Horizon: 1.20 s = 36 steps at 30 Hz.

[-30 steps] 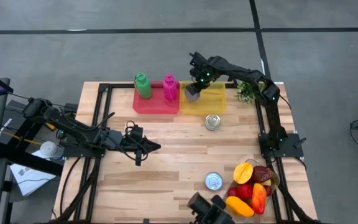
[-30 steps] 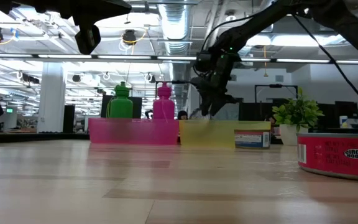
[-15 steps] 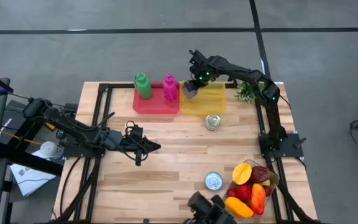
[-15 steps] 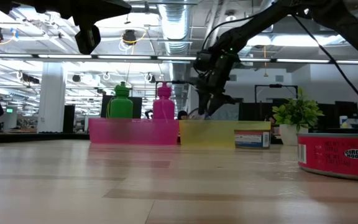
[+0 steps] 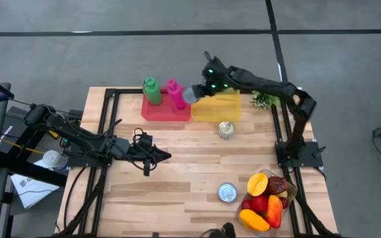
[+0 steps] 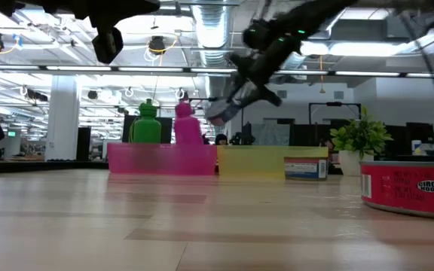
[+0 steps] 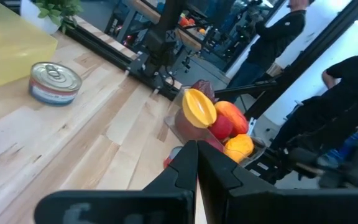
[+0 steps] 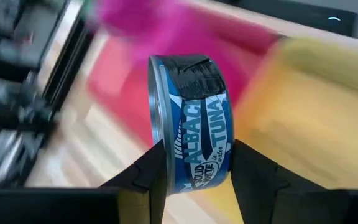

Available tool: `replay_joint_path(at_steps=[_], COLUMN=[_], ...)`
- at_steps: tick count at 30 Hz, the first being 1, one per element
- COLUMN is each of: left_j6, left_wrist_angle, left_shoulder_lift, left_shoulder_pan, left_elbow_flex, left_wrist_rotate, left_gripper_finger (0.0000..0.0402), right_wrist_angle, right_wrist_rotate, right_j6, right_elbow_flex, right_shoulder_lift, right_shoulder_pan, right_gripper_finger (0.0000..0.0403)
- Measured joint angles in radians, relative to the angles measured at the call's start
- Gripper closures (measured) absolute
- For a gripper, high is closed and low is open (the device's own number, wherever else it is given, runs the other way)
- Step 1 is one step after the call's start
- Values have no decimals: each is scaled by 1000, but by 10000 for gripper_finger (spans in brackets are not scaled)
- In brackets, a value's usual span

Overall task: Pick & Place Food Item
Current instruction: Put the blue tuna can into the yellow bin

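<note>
Blue tuna can [image 8: 192,124] clamped between right gripper [image 5: 197,93] fingers, held on edge, up in the air at about 12 o'clock on the table [image 5: 190,158], over the seam between red bin [image 5: 166,109] and yellow bin [image 5: 217,106]. Pink bottle [image 5: 174,94] right beside the can, leaning; contact unclear. Green bottle [image 5: 152,90] upright in red bin.

Left gripper [image 5: 157,156] parked around 9 o'clock of table centre, fingers pinched together, empty.

Step, best guess: carry phase, can lifted and mid-transfer, not yet placed. Target bin unclear from here. Next move likely needs: pick the bin, level the can, lower inside the walls, then release. Risk: knocking the pink bottle over, or the can rolling if dropped on edge.

Count:
- cans: 3. One in the grip, one at 1 o'clock just in front of yellow bin [image 5: 227,129], one at 5 o'clock [image 5: 227,192].
- bottles: 2.
- bins: 2.
- fruit pile [image 5: 266,198] at 4–5 o'clock: several pieces, exact number unclear.
- small plant [image 5: 262,99] at 1–2 o'clock: 1.
</note>
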Motion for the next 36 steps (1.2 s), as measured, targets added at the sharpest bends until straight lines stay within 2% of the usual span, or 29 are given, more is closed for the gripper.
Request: replay_joint_path(at_steps=[3, 6, 12, 17, 29, 34, 36], left_j6=[0, 0, 2, -14, -27, -27, -27], left_wrist_angle=[6, 6, 14, 17, 27, 27, 27], left_shoulder_lift=[0, 0, 0, 0, 0, 0, 0], left_shoulder_pan=[-1, -1, 2, 1, 1, 1, 1], left_elbow_flex=[0, 0, 0, 0, 0, 0, 0], left_wrist_rotate=[15, 23, 23, 22, 22, 22, 22], left_gripper_finger=[402, 402, 402, 402, 402, 402, 402], right_wrist_angle=[178, 269, 395, 449, 448, 448, 448], right_wrist_rotate=[27, 75, 74, 121, 118, 121, 123], right_j6=[110, 162, 251, 264, 268, 269, 269], right_elbow_flex=[-211, -377, -557, -578, -572, -571, -571], right_shoulder_lift=[-121, -213, -260, -207, -133, -132, -132], right_shoulder_pan=[-20, -43, -81, -73, -63, -64, -64], right_gripper_finger=[268, 268, 268, 268, 266, 183, 165])
